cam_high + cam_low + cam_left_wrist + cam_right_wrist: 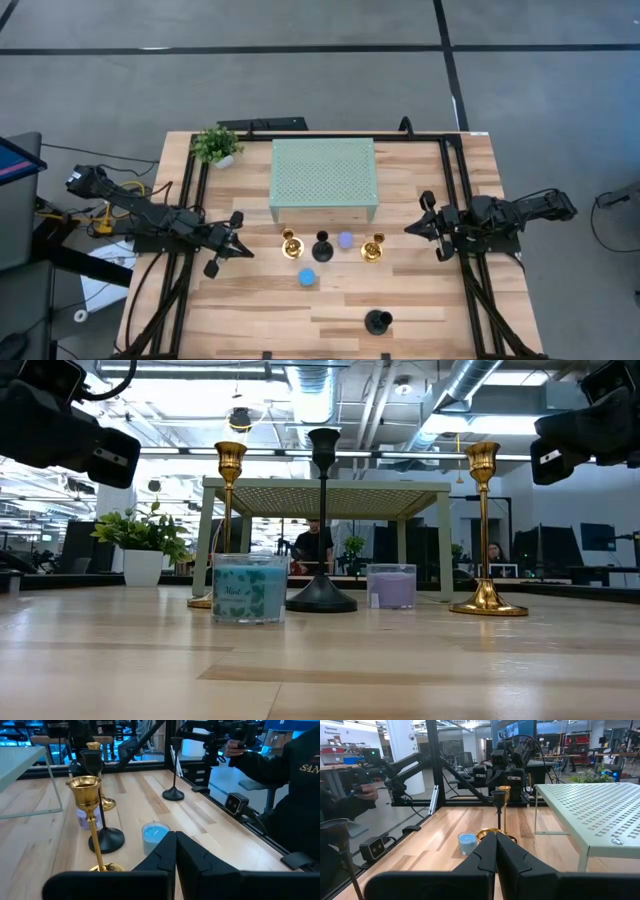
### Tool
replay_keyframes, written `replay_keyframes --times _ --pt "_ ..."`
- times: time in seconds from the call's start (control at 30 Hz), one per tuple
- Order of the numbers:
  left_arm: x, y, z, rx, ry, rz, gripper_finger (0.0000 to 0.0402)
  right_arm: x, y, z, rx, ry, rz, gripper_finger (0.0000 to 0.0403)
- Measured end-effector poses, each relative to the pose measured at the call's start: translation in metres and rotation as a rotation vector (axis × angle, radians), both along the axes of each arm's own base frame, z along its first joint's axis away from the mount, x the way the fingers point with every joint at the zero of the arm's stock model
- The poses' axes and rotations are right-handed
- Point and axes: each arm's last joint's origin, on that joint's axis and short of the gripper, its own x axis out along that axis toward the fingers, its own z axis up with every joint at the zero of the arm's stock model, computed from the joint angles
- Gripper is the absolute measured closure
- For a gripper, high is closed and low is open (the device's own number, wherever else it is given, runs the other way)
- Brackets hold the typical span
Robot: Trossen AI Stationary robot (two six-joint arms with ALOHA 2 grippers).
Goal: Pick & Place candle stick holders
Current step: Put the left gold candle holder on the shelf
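On the wooden tabletop, four candle stick holders stand in a row just in front of the mint-green perforated stand: a gold holder, a black holder with a thin stem, a lilac stubby holder and a second gold holder. The blue stubby holder sits a little nearer the front edge, below the gap between the first gold one and the black one. The other black holder stands well apart, close to the front edge.

The left hand hangs above the tabletop beside the row's left end, touching nothing; its fingers meet at the tips (the left wrist view shows them pressed together). The right hand hovers off the row's right end, fingers likewise together and empty.

A small green potted plant stands at the stand's back left corner.
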Motion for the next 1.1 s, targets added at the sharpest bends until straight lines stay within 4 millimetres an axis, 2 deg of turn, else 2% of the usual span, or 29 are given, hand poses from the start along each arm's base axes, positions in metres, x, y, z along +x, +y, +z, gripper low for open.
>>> replay_keyframes --times 0.2,0.5,0.77,1.1 --pt "0.001 0.001 -0.001 0.003 0.010 0.057 0.0395 0.000 0.000 0.000 -0.001 0.001 0.000 0.0403" --pt "0.012 0.002 -0.022 0.122 0.189 0.237 0.0397 0.000 0.000 0.000 -0.004 0.001 0.000 0.0403" --pt "0.025 0.000 -0.022 0.100 0.153 0.268 0.0398 0.000 0.000 0.000 -0.010 0.000 0.000 0.0403" --pt "0.037 -0.005 -0.034 0.039 0.205 0.274 0.0398 0.000 0.000 0.000 -0.010 0.000 0.000 0.0403"
